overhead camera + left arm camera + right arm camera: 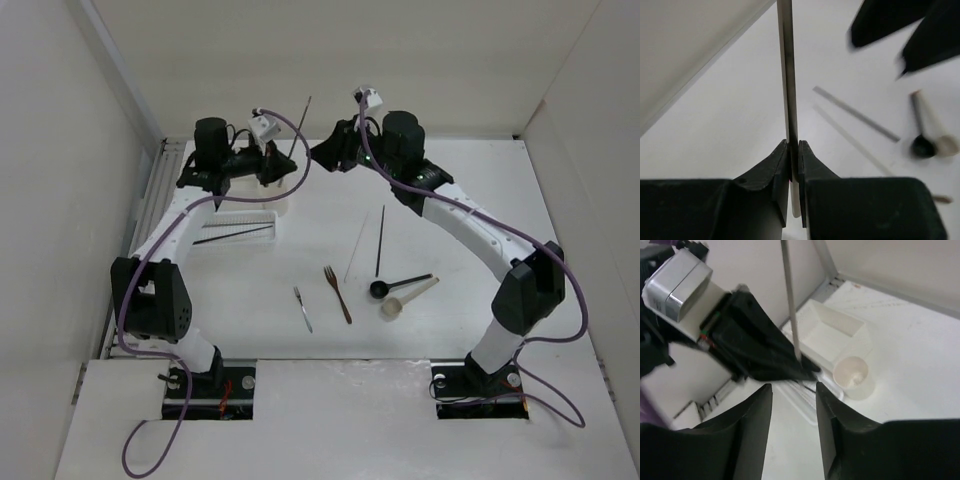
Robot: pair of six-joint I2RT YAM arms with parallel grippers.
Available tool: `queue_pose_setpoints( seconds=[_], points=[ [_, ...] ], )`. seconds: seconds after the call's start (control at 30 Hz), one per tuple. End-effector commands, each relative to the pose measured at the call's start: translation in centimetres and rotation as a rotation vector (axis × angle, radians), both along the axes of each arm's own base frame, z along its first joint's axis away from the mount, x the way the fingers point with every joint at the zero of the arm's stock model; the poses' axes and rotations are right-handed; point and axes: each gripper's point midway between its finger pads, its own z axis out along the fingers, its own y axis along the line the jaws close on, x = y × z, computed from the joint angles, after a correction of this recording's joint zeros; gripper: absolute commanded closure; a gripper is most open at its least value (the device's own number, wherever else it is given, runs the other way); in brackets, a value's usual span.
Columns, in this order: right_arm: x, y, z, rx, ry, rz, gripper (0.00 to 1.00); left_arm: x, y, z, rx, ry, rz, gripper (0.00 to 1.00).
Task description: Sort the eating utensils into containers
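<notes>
White panels [400, 50] wall in a pale table [240, 290], and at its far end both arms meet above the containers. The left gripper [794, 145] is clamped tight on a long thin grey chopstick [785, 60], pinching it close to 1 end so that most of the rod rises steeply away from the fingers. So low a grip leaves the long free part ready to be swung over a container, though it probably also lets the stick pivot if the arm moves fast. The right gripper [793, 387] hovers just beside it with its 2 fingers parted, nothing between them and neither touching the rod. The arrangement looks like a pass between arms, with the left alone bearing the stick. Below the pair lies the shallow white oblong tray with slotted sides [235, 213], which holds dark chopsticks [232, 235] laid lengthwise. The held stick most likely belongs there too and would have to be tipped flat to match them. Next to the tray stand a plain white rectangular box [827, 335] and a short cream round cup [854, 382]; no utensil shows in either. Nearer the arm bases, 6 utensils lie loose on the table: a lone dark chopstick [381, 240], a pale chopstick [357, 250], a brown fork [338, 294], a small grey fork [303, 309], a black spoon [398, 285] and a beige spoon [408, 298]. Most of the sorting therefore seems ahead.
</notes>
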Motion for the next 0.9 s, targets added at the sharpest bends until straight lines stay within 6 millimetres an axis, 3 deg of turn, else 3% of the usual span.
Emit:
queue_pose_setpoints(
  seconds=[0.0, 0.03, 0.1, 0.13, 0.2, 0.3, 0.47, 0.63, 0.87],
  points=[
    [-0.6, -2.5, 1.6, 0.035, -0.036, 0.022, 0.53, 1.3, 7.8, -3.9, 0.371, -0.176, 0.104, 1.0],
    [-1.0, -3.7, 2.4, 0.043, -0.05, 0.005, 0.52, 0.6, 10.6, -5.7, 0.469, -0.164, 0.114, 1.0],
    [0.0, -6.3, 1.3, 0.023, -0.039, -0.065, 0.52, 0.5, 14.8, -8.6, 0.684, -0.264, 0.088, 1.0],
    [-0.4, -7.3, 2.0, 0.025, -0.061, -0.081, 0.51, 0.3, 17.6, -9.4, 0.744, -0.266, 0.113, 1.0],
    [0.2, -9.3, 1.4, 0.011, -0.059, -0.138, 0.51, -1.3, 20.0, -12.4, 0.825, -0.235, 0.068, 1.0],
    [0.3, -10.9, 1.9, 0.004, -0.085, -0.184, 0.51, -2.3, 22.6, -14.7, 0.961, -0.296, -0.019, 1.0],
    [0.5, -11.3, 2.1, -0.003, -0.092, -0.194, 0.51, -3.0, 23.0, -17.5, 1.024, -0.32, -0.1, 1.0],
    [0.7, -11.2, 1.7, -0.007, -0.084, -0.194, 0.51, -2.2, 24.7, -19.3, 1.122, -0.319, -0.117, 1.0],
    [1.2, -11.9, 1.7, -0.019, -0.082, -0.222, 0.51, -1.0, 25.0, -20.1, 1.149, -0.36, -0.114, 1.0]
  ],
)
